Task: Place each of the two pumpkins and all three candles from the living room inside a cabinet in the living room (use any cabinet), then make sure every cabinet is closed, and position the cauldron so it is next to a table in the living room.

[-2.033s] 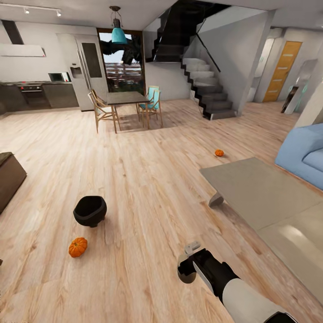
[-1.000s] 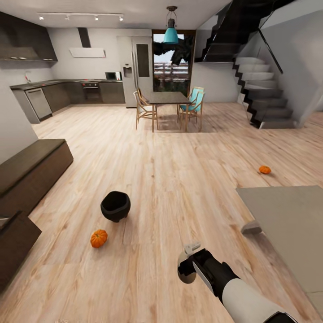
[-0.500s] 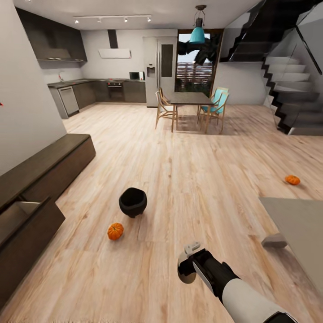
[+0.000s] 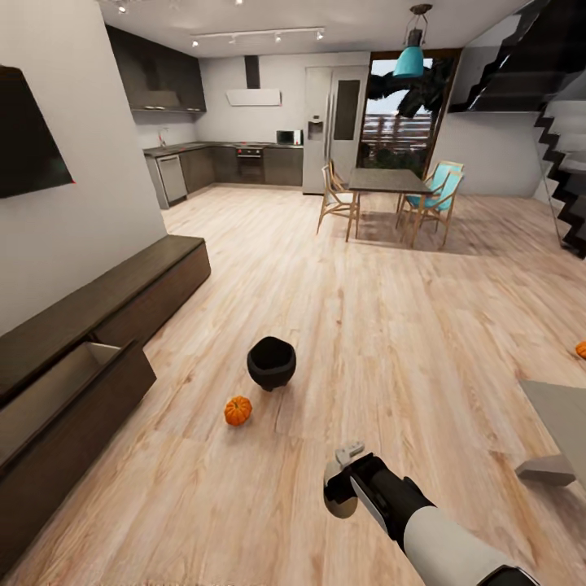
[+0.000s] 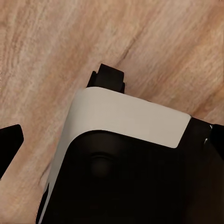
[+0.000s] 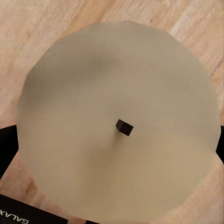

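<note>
The view has swung leftward since the earlier frames, so the cabinet (image 4: 98,325) with its open drawer (image 4: 77,382) now fills the left side. The right end effector (image 4: 340,488) is clamped on a candle (image 6: 119,123), carried low and forward, likely for that drawer. One pumpkin (image 4: 238,410) lies on the floor beside the cauldron (image 4: 271,363); another (image 4: 581,349) sits far right. The left end effector is open and empty.

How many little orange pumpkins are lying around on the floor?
2. One pumpkin lies on the floor just in front of the black cauldron; the other pumpkin sits at the head view's far right edge, partly cut off.
</note>
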You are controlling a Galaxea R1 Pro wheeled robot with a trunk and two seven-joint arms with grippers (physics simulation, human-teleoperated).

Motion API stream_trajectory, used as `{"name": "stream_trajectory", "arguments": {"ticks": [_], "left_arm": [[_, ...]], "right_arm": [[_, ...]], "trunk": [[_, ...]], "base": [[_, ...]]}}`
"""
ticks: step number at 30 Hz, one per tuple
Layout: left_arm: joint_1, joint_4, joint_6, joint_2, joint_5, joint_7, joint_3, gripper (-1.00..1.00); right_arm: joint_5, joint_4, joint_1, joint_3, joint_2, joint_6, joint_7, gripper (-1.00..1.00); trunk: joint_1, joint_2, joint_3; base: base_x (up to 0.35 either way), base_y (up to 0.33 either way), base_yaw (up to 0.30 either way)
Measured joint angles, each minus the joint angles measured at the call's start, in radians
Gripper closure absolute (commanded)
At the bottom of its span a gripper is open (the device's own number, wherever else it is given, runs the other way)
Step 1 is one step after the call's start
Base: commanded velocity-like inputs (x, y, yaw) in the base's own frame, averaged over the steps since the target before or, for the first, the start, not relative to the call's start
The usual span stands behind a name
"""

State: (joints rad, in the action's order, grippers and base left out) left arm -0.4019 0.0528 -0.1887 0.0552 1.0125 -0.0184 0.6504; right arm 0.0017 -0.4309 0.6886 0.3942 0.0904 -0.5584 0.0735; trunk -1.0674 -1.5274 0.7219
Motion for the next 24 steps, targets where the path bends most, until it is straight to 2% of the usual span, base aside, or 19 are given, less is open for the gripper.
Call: {"name": "stream_trajectory", "arguments": {"ticks": [24], "left_arm": [[0.000,0.000,0.000,0.000,0.000,0.000,0.000,-1.00]], "right_arm": [[0.000,0.003,0.000,0.000,0.000,0.000,0.000,1.00]], "trunk": [[0.000,0.000,0.000]], "base": [[0.000,-0.031,0.290]]}}
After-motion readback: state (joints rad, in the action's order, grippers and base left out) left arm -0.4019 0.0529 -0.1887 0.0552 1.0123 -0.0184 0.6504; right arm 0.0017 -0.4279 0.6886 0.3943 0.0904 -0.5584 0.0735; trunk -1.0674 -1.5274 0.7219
